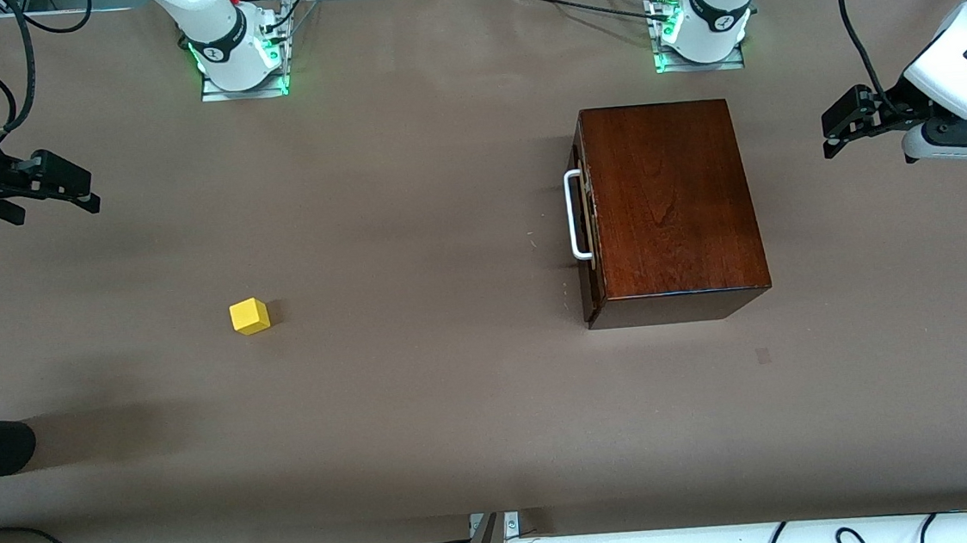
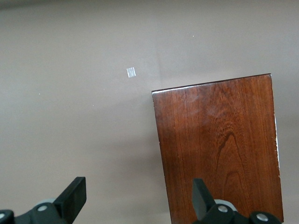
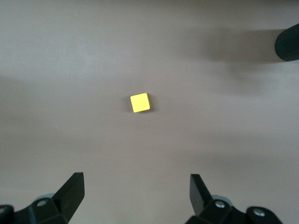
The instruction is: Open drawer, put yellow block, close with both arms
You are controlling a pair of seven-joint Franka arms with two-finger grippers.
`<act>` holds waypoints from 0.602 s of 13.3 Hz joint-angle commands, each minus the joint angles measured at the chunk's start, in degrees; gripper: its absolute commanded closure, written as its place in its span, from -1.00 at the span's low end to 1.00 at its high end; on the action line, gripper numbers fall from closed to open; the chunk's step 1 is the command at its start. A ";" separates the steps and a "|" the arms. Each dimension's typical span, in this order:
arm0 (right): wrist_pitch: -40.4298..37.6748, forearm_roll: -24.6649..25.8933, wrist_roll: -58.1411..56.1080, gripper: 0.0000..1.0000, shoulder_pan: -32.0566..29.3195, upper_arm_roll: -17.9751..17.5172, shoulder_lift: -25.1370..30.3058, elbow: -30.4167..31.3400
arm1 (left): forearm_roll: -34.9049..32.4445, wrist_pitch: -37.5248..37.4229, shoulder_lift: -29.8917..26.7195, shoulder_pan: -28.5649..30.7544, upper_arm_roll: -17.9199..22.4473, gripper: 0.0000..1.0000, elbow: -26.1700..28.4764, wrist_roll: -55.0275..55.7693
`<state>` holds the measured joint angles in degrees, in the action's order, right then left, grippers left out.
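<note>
Yellow block on the desk, at 5 o'clock from the raised right gripper, fingers apart. Left gripper, fingers apart, waits at 3 o'clock of the box, drawer closed.

2 white arms with dark grey joints, green-lit bases, black cables, black pincers.

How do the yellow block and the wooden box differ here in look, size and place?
The yellow block is a small bright plain cube; the wooden box is far larger, dark glossy wood, with a white handle. The block lies toward the right arm's end, the box toward the left arm's. Both rest on the table, untouched.
</note>
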<state>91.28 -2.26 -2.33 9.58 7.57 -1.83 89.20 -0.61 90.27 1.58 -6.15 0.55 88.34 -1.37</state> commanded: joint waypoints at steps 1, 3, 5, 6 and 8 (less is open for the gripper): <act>-0.93 -0.55 -0.48 -1.00 -0.35 -0.02 -0.37 -1.13 | 0.87 -0.53 -1.05 0.17 -0.11 -1.00 0.08 0.32; -0.93 -0.46 -0.48 -1.00 -0.35 -0.02 -0.37 -1.13 | 1.22 -0.97 -0.96 0.08 0.06 -1.00 -0.10 0.32; -0.93 -0.55 -0.48 -1.00 -0.35 -0.02 -0.37 -1.13 | 1.31 -0.88 -0.96 0.17 0.06 -1.00 -0.10 0.41; -0.93 -0.46 -0.48 -1.00 -0.35 -0.02 -0.37 -1.13 | 1.31 -0.88 -0.96 0.09 -0.28 -1.00 -0.10 1.54; -0.93 -0.46 -0.48 -1.00 -0.35 -0.02 -0.37 -1.13 | 1.40 -0.88 -0.96 -0.70 -1.42 -1.00 -0.27 6.71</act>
<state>91.29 -2.26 -2.34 9.58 7.58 -1.82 89.20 -0.57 90.02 1.27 -6.21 0.15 88.34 1.42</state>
